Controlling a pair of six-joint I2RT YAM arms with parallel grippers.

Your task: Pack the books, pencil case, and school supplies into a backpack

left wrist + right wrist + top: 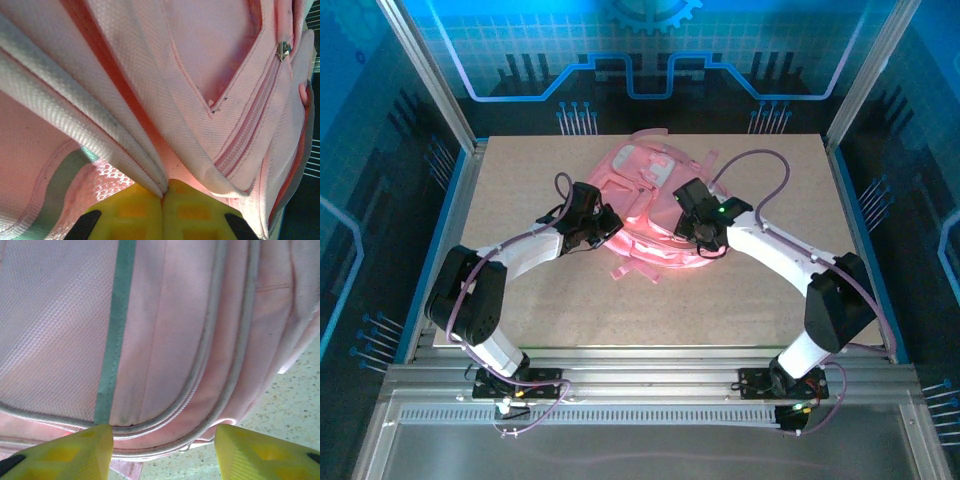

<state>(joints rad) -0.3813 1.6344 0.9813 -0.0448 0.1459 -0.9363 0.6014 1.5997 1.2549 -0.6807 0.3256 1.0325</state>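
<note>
- The backpack (pixel 645 175) is seen lying on the worktop (pixel 650 310), towards its far half, between the two arms.
- The left gripper (pixel 162 194) is clenched: its yellow pads (pixel 135 212) are pressed together, and a fold of the backpack's pink fabric is pinched at their tips (a mesh patch (pixel 112 175) is seen just beside them).
- The right gripper (pixel 162 442) is released, its fingers (pixel 70 452) held well apart, with the backpack's piped edge (pixel 200 375) and a grey-green stripe (pixel 115 340) seen beyond them.
- Speckled worktop is seen past that edge, on the right of the right wrist view.
</note>
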